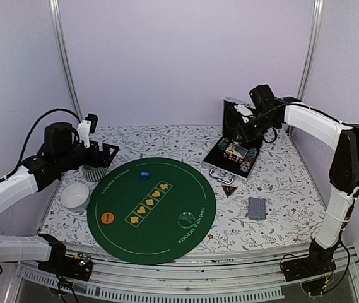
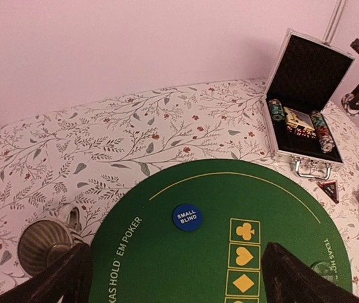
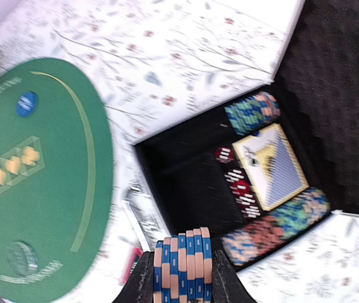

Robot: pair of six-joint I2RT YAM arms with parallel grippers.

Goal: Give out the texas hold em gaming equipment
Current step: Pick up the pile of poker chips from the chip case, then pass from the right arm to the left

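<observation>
Blue-and-peach chips (image 3: 183, 268) sit pinched in the right gripper (image 3: 180, 281) over the open case (image 3: 185, 177), where other stacks (image 3: 274, 230) wait. Three discs (image 1: 144, 174) already lie on the green mat (image 1: 119, 189); the left gripper (image 2: 176, 278) hovers wide open, empty.

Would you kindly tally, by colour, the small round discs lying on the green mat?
Blue disc: 1
Orange disc: 1
Whitish disc: 1
Total: 3
</observation>
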